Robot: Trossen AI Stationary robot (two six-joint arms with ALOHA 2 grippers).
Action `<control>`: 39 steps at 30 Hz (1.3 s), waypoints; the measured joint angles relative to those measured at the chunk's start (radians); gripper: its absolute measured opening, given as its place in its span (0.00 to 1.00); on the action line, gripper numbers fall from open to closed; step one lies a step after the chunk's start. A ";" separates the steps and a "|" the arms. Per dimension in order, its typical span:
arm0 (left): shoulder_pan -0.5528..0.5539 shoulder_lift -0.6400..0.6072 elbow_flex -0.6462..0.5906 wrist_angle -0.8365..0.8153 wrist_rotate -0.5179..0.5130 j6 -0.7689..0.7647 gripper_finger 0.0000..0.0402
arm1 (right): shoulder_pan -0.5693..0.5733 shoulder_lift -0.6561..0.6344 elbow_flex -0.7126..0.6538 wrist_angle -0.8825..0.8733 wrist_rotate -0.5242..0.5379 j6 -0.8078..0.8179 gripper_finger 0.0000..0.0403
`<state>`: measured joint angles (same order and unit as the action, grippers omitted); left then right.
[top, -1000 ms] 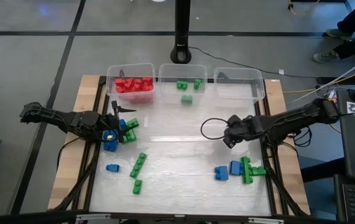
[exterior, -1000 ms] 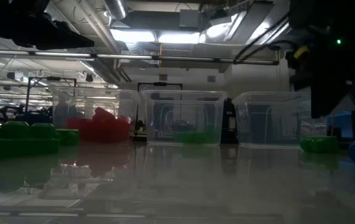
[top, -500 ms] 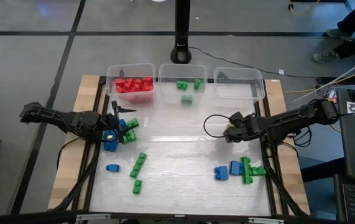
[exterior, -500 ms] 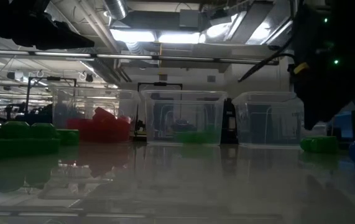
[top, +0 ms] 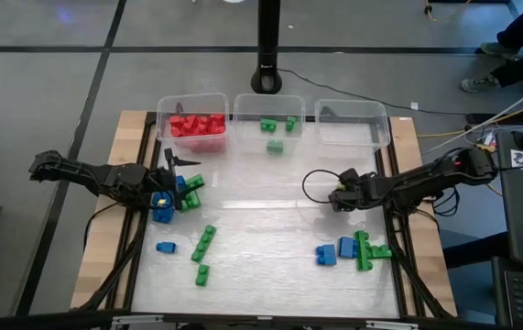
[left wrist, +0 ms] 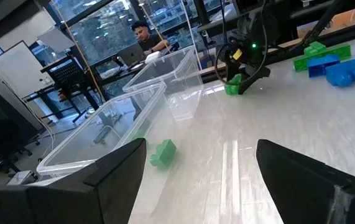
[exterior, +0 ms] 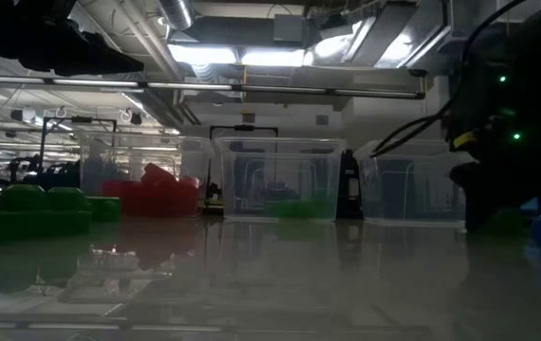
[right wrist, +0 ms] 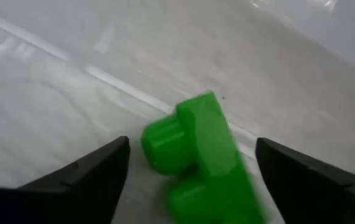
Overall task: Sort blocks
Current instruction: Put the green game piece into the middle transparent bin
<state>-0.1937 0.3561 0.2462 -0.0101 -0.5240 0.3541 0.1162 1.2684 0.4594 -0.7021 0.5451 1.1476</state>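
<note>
right gripper (right wrist: 189,162) spread open, low over the table, a green block (right wrist: 199,155) lying between its fingers, not yet clamped. could skid aside or tip if closed off-centre. left gripper (left wrist: 199,168) open too, waiting beside blocks (top: 180,192). contact with the table hidden; block's near end cut off.

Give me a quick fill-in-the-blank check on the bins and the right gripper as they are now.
1. The bin at the left of the row holds ___ blocks.
2. The right gripper has a ___ block between its open fingers.
3. The bin at the right of the row holds ___ blocks.

Missing words: red; green; no
</note>
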 joint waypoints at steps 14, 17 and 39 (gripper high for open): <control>0.000 0.002 0.000 0.004 0.000 -0.004 0.74 | 0.001 0.006 -0.008 0.040 0.004 -0.099 0.42; 0.000 0.002 0.000 0.004 0.000 -0.006 0.74 | 0.001 0.007 -0.010 0.098 0.021 -0.166 0.42; 0.000 0.002 0.000 0.008 0.000 0.007 0.74 | -0.061 0.007 0.339 0.745 0.159 -1.242 0.43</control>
<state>-0.1936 0.3580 0.2462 -0.0025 -0.5240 0.3615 0.0549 1.2758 0.7985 0.0432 0.7042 -0.0948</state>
